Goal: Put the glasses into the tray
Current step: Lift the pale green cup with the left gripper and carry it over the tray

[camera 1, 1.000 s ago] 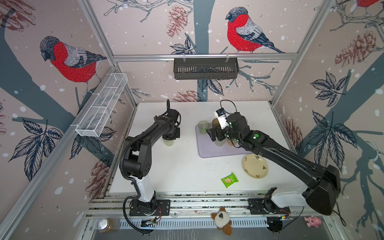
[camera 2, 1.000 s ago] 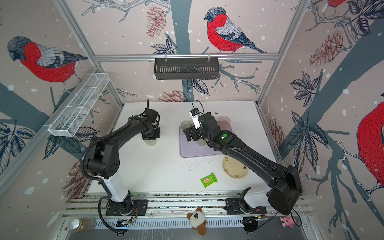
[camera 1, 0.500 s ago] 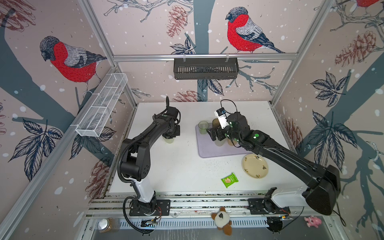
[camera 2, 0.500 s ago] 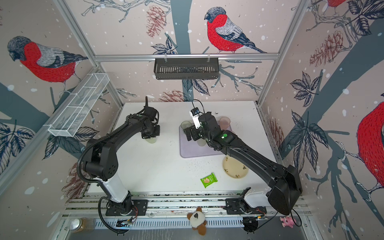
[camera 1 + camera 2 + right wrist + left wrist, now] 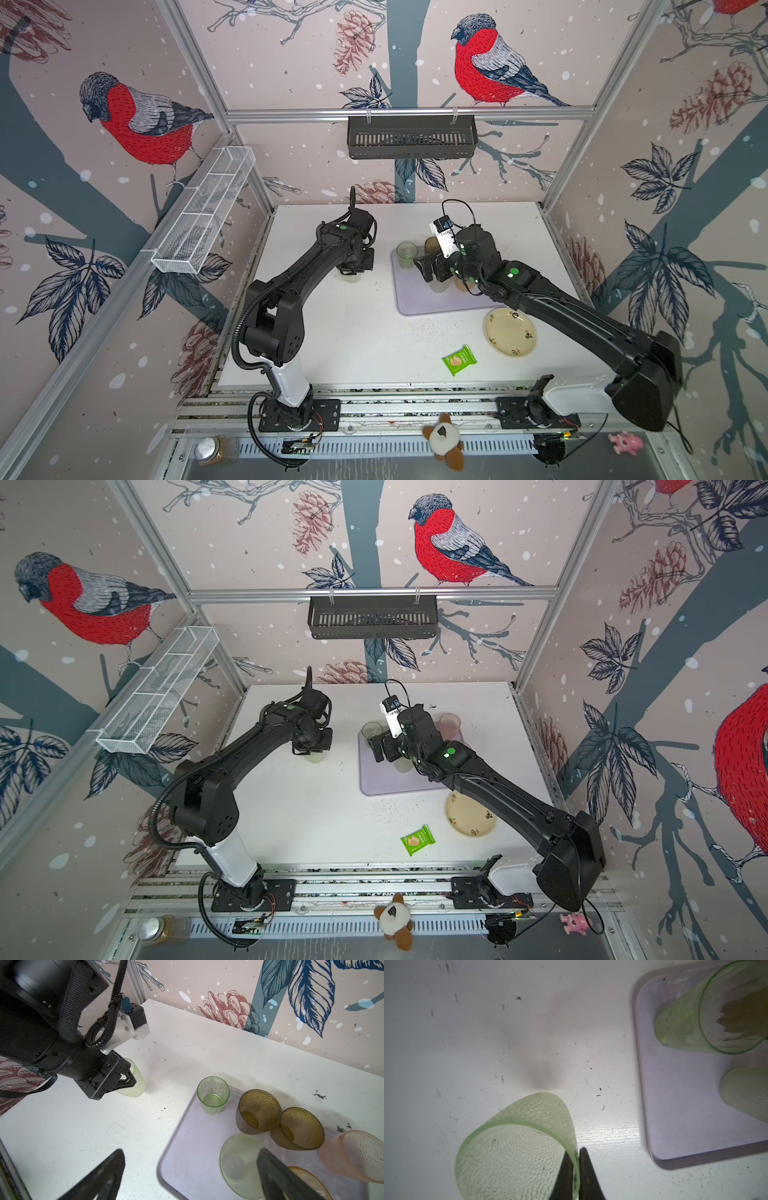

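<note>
Left fingers (image 5: 588,1176): pinched thin on the wall of the textured green tumbler (image 5: 517,1147), one finger inside the rim and one outside. Your left gripper (image 5: 576,1164) has it.
Right fingers (image 5: 276,1174): spread wide and holding nothing. Your right gripper (image 5: 191,1150) hangs over the tray's near-left part.
Near table: a green snack packet (image 5: 459,360) and a cream plate (image 5: 510,332), both off the tray and out of your path.
Tray (image 5: 419,299): lilac, with a low rim and bare floor along its near and left sides.
Held tumbler: over the white table, left of the tray and apart from it. Whether its base touches the table, I cannot tell.
On the tray, near row: frosted pale tumbler (image 5: 239,1159), directly under your right gripper. The amber tumbler (image 5: 307,1180) beside it is mostly hidden.
On the tray, far row: clear green tumbler (image 5: 213,1095) upright at the far-left corner, and two brown tumblers (image 5: 258,1111) touching each other.
Far edge: pink tumbler (image 5: 353,1155). It is unclear whether its base sits inside the rim, and a second pink one is not found.
Step in hand: likely the carry of the textured green tumbler, gripped but not yet delivered.
Next move: lift clear, travel right over the rim, and set it on bare floor. Move your right gripper back first, since it crowds that spot. The rim pinch is thin, so keep the tumbler level.
</note>
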You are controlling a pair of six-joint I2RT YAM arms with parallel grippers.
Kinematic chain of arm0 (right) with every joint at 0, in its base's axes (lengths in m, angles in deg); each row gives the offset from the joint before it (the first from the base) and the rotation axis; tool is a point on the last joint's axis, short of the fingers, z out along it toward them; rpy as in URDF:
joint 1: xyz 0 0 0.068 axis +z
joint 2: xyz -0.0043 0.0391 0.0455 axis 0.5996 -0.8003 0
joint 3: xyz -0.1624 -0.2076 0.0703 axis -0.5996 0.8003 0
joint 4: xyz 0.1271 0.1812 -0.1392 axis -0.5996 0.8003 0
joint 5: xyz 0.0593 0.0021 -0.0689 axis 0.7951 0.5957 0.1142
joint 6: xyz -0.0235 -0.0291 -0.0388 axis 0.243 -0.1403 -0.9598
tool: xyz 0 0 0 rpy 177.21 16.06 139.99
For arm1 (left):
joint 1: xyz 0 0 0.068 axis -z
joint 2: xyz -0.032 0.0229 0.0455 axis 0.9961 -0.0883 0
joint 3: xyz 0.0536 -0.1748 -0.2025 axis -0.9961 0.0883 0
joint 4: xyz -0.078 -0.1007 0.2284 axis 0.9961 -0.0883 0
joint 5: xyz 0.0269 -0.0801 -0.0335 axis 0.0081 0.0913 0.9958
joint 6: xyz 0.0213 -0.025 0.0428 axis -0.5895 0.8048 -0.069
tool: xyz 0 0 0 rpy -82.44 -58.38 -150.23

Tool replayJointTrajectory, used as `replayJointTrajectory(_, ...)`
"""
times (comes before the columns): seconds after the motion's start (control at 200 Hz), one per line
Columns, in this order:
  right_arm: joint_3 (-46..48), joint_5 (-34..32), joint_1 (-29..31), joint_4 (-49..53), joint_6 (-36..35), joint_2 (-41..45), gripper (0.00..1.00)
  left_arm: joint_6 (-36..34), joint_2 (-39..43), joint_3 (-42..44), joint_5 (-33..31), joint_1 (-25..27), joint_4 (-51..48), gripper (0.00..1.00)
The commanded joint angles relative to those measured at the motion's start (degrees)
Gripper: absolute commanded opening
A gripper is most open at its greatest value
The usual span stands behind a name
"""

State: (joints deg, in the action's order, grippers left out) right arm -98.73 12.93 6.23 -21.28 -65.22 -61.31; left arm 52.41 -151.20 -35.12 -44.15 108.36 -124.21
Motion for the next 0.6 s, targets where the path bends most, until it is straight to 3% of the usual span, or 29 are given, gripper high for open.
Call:
replayJointTrajectory(0.0,0.4,-0.6,-0.1,-1.6,0.4,0.6,0.99,0.0,-0.2,-1.3,-0.4,1.0,-2.8,0.03)
replayJointTrajectory(0.59,4.3,0.0,-2.3,-2.3,4.0,4.3,1.0,2.0,-0.8,-4.9,1.8,7.4,-4.5,0.02)
